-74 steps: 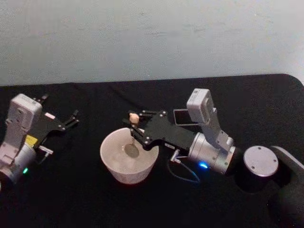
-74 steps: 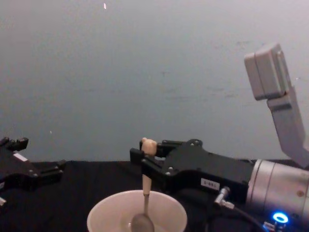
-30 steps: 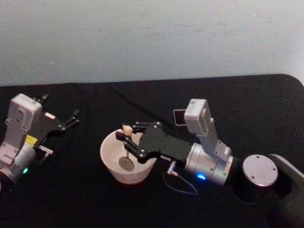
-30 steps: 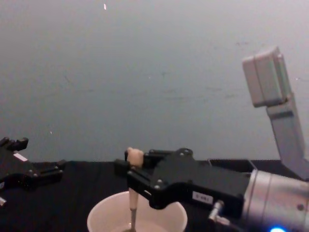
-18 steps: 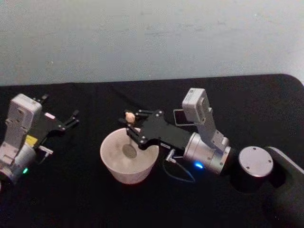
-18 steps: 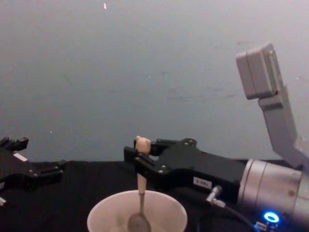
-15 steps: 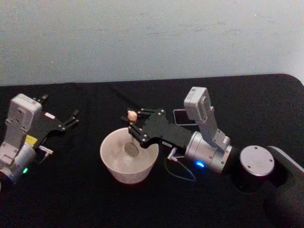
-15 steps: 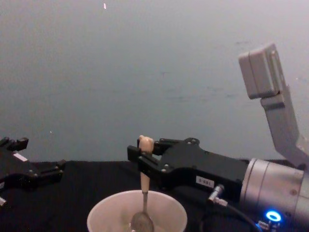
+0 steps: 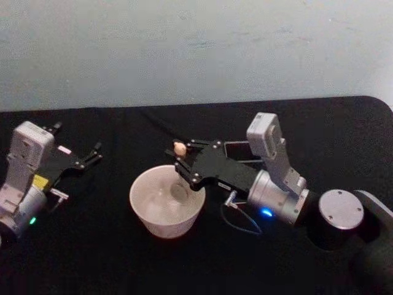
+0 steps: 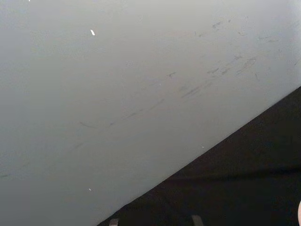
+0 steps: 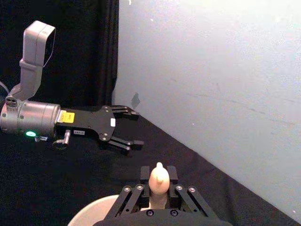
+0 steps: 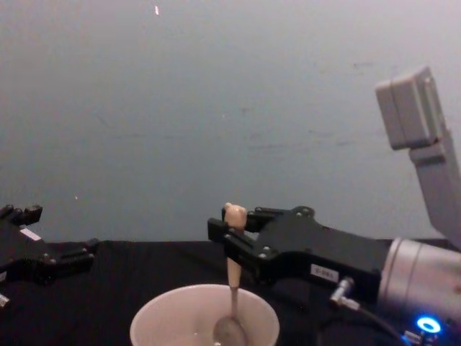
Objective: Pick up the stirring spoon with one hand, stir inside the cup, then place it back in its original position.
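1. The right arm reached in low over the black worktop [image 9: 123, 264] from the 4 o'clock side of the cup [image 9: 164, 226]. Its forearm was nearly level and its grey wrist camera block stood up behind.
2. The right gripper [image 9: 182, 161] hung over the cup's rim at about 2 o'clock. Its fingers were clamped on the beige handle of the stirring spoon [image 9: 179, 148], just below the bear head.
3. The stirring spoon stood nearly upright. Its thin shaft ran down into the cup, and its bowl end sat low inside, toward 2 o'clock of the cup's middle. Whether it touched the bottom could not be told.
4. The cup stood upright near the middle of the worktop.
5. The left arm lay parked at the cup's 9 o'clock, well apart from it. The left gripper [image 9: 78, 139] was spread wide with nothing between its fingers.
6. A dark square holder [image 9: 235, 149] sat just behind the right gripper, at the cup's 2 o'clock.
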Robot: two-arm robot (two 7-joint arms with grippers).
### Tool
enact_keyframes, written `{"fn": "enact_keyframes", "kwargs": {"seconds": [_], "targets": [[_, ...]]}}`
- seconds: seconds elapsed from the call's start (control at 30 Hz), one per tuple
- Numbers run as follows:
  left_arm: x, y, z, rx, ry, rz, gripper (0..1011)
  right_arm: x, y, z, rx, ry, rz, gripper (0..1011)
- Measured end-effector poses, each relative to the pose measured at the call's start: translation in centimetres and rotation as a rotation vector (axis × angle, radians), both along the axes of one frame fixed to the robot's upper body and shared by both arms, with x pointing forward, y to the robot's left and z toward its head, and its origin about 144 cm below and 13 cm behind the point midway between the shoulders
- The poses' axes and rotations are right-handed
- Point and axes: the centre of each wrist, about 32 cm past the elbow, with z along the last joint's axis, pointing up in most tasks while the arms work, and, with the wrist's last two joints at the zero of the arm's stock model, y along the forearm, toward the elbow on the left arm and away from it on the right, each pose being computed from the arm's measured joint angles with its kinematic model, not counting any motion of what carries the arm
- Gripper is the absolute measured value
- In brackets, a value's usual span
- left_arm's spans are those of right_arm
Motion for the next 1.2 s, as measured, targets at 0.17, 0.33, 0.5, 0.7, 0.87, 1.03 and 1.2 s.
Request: {"fn": "enact_keyframes", "kwargs": {"seconds": [0.17,0.33,0.5,0.7,0.87,1.03,1.2], "targets": [[0.0,0.0,0.0,0.0,0.0,0.0,1001,-0.6,-0.9,0.1,-0.007,0.0,0.004,210],[0.0,0.0,0.0,0.0,0.0,0.0,1001,-1.6,-1.3,0.0,-0.011,0.006,0.032,211],[0.0,0.0,0.0,0.0,0.0,0.0,1001,-2.4,-1.1,-0.1,-0.011,0.017,0.071,211],[0.0,0.0,0.0,0.0,0.0,0.0,1001,-3.0,-0.2,-0.2,-0.006,0.026,0.107,210],[0.0,0.0,0.0,0.0,0.0,0.0,1001,-2.6,1.0,-0.1,0.007,0.02,0.119,211],[0.0,0.0,0.0,0.0,0.0,0.0,1001,-1.7,1.7,0.0,0.01,0.009,0.105,210],[0.0,0.0,0.0,0.0,0.0,0.0,1001,-0.9,2.0,0.0,0.004,0.002,0.078,210]]}}
